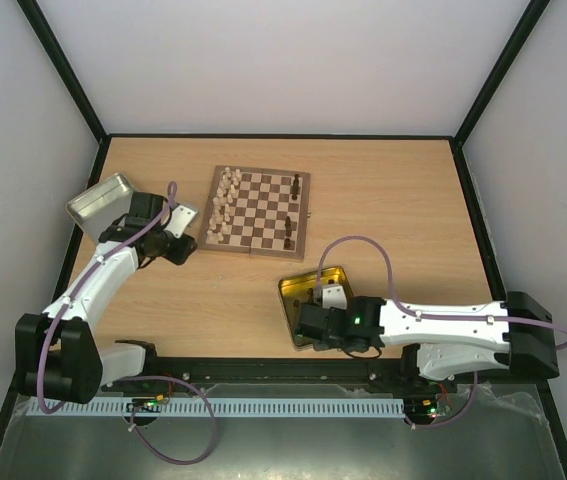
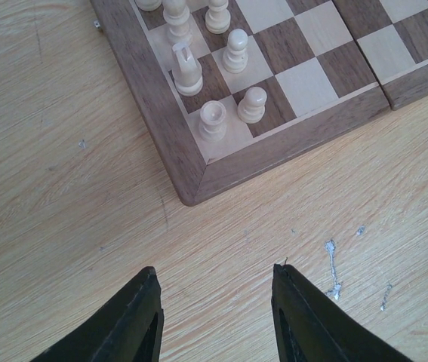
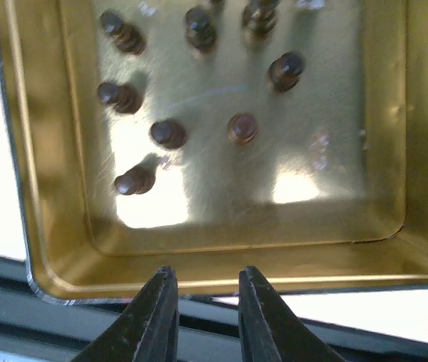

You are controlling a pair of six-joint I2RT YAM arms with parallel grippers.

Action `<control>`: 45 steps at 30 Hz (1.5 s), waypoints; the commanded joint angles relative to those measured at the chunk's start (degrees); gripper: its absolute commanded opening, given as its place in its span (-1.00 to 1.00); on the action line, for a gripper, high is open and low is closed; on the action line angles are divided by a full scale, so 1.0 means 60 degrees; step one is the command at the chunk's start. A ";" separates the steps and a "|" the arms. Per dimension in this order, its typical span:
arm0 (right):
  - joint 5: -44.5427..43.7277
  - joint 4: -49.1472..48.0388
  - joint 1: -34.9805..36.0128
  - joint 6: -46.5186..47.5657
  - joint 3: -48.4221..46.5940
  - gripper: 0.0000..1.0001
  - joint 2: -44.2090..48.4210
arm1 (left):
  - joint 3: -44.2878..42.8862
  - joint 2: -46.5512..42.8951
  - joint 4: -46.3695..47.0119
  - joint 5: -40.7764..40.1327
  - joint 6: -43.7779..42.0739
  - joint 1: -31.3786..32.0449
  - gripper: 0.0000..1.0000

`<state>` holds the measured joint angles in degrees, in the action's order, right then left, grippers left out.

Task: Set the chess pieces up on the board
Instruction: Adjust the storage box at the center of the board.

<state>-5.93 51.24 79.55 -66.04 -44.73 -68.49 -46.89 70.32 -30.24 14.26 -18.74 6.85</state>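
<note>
The board [image 1: 258, 212] lies at mid-table. Several cream chess pieces [image 1: 225, 205] stand in its two left columns, and a few dark pieces [image 1: 293, 228] stand along its right edge. My left gripper [image 1: 180, 245] is open and empty, just off the board's near-left corner. In the left wrist view its jaws [image 2: 215, 269] hang over bare table, with the board corner [image 2: 191, 192] and cream pieces [image 2: 214, 121] ahead. My right gripper [image 1: 305, 325] is open and empty over the near edge of the yellow-gold tin [image 3: 198, 268]. Several dark pieces [image 3: 168, 134] lie in that tin.
A silver metal tin [image 1: 100, 200] sits at the far left, behind my left arm. The gold tin [image 1: 301, 290] lies near the table's front edge, right of centre. White walls with black frame posts enclose the table. Scuff marks [image 2: 333, 260] show on the wood.
</note>
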 commanded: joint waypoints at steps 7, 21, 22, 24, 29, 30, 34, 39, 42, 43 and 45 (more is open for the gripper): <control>-0.1774 -0.0201 -0.2976 0.0399 0.0207 -0.87 0.1004 | 0.0076 0.0000 0.0047 0.0025 0.0106 0.0101 -0.14; -0.1031 -0.2393 -0.5447 0.2602 0.0042 -0.96 -0.0756 | 0.0081 -0.0046 0.0045 0.0069 0.0106 0.0121 -0.13; -0.1021 -0.2464 -0.5580 0.2700 -0.0001 -0.96 -0.0857 | 0.0072 -0.0035 0.0048 0.0077 0.0095 0.0131 -0.13; -0.0914 -0.2628 -0.5796 0.2901 -0.0047 -0.96 -0.1051 | 0.0071 -0.0031 0.0049 0.0084 0.0092 0.0132 -0.13; -0.0829 -0.2931 -0.6053 0.3190 -0.0200 -0.96 -0.1549 | 0.0069 -0.0019 0.0058 0.0099 0.0099 0.0132 -0.13; -0.0809 -0.2985 -0.6051 0.3247 -0.0255 -0.96 -0.1628 | 0.0080 -0.0017 0.0057 0.0102 0.0096 0.0132 -0.13; -0.0772 -0.3130 -0.6164 0.3408 -0.0404 -0.96 -0.1959 | 0.0081 0.0023 0.0067 0.0112 0.0091 0.0146 -0.13; -0.0767 -0.3294 -0.6418 0.3623 -0.0388 -0.96 -0.2325 | 0.0074 0.0054 0.0073 0.0128 0.0091 0.0147 -0.12; -0.0767 -0.3374 -0.6638 0.3769 -0.0429 -0.96 -0.2471 | 0.0086 0.0057 0.0074 0.0138 0.0092 0.0147 -0.12; -0.0776 -0.3394 -0.6701 0.3825 -0.0467 -0.96 -0.2525 | 0.0087 0.0069 0.0087 0.0142 0.0088 0.0158 -0.12; -0.0855 -0.3400 -0.6818 0.3952 -0.0584 -0.96 -0.2640 | 0.0087 0.0093 0.0089 0.0150 0.0106 0.0162 -0.12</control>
<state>-9.41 31.68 40.12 -44.53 -46.15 -83.09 -46.89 70.32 -30.06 14.55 -18.74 7.49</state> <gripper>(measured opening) 0.020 0.438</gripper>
